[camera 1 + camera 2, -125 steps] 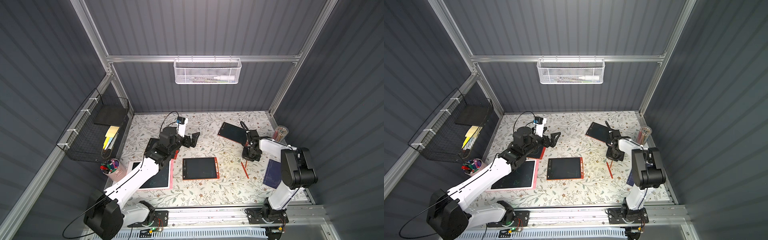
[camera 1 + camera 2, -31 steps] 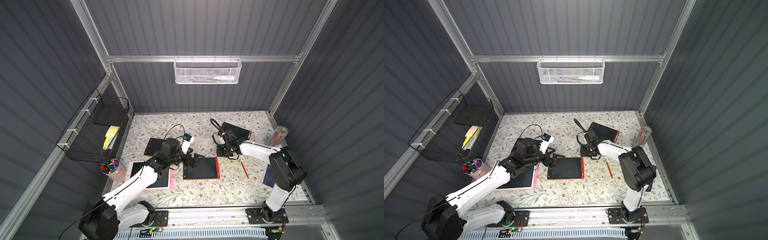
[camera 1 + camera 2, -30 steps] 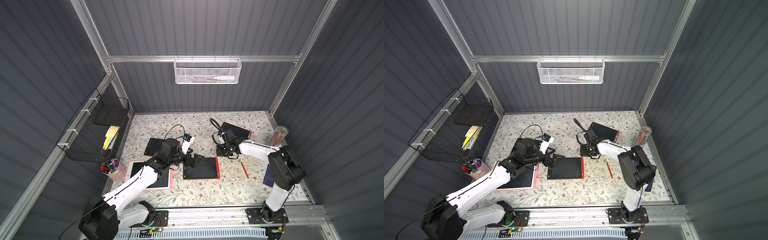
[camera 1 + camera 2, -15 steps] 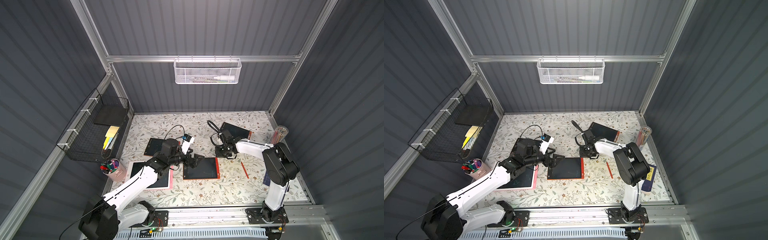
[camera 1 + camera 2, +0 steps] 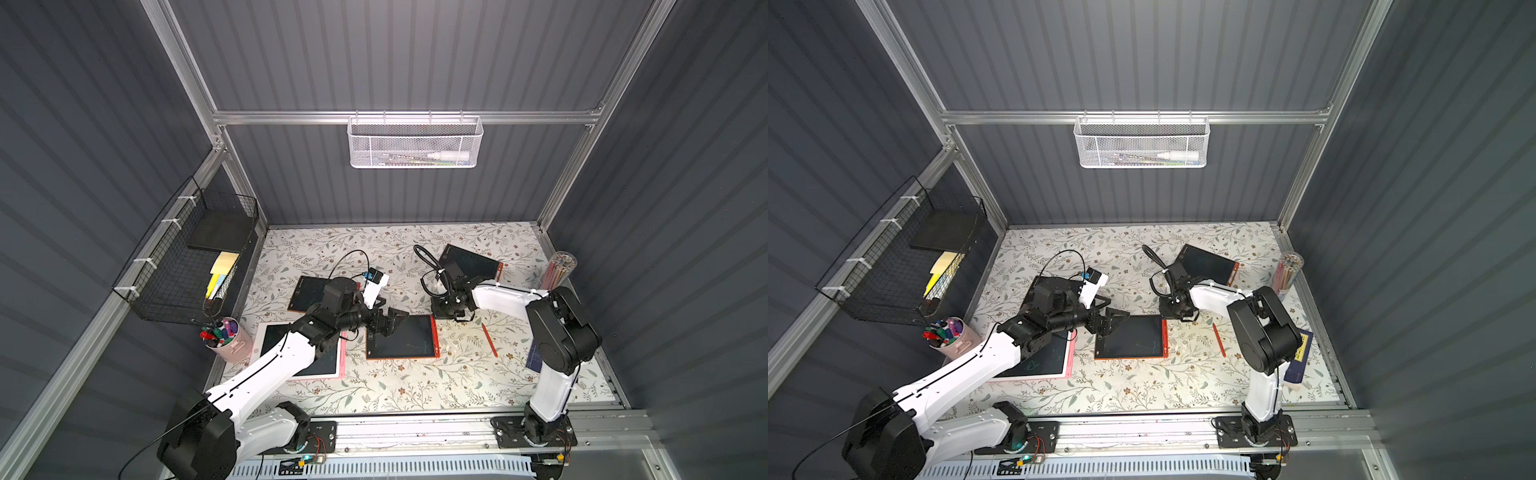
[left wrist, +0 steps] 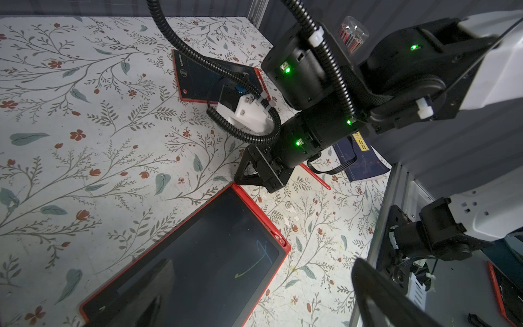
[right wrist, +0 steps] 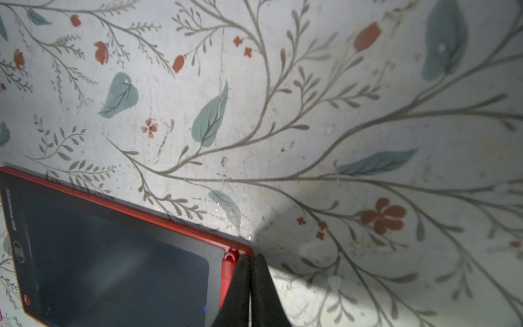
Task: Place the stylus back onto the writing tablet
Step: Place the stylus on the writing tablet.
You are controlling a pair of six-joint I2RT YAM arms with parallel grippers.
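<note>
The stylus [image 5: 489, 340] [image 5: 1219, 340], a thin red stick, lies on the floral table right of the writing tablet, and nothing holds it. The red-framed, dark-screened writing tablet [image 5: 401, 337] [image 5: 1129, 337] [image 6: 184, 254] [image 7: 113, 254] lies flat mid-table. My left gripper [image 5: 390, 322] [image 5: 1113, 320] [image 6: 260, 297] hovers open over the tablet's far left corner. My right gripper [image 5: 446, 313] [image 5: 1173, 313] [image 7: 250, 263] is shut and empty, its tips at the tablet's far right corner. The left wrist view shows part of the stylus [image 6: 317, 178] behind the right gripper [image 6: 240, 177].
A pink-framed tablet [image 5: 307, 353] and a small dark tablet [image 5: 309, 291] lie on the left. Another red-edged tablet [image 5: 471, 264] lies at the back right. A pencil cup [image 5: 559, 270], a blue booklet [image 5: 1298, 353] and a pink marker cup [image 5: 226, 336] stand near the edges.
Both arms have come in to the middle tablet. Over the last second the right gripper came down to the tablet's corner, still shut; the left gripper has barely moved. The stylus has not moved.
</note>
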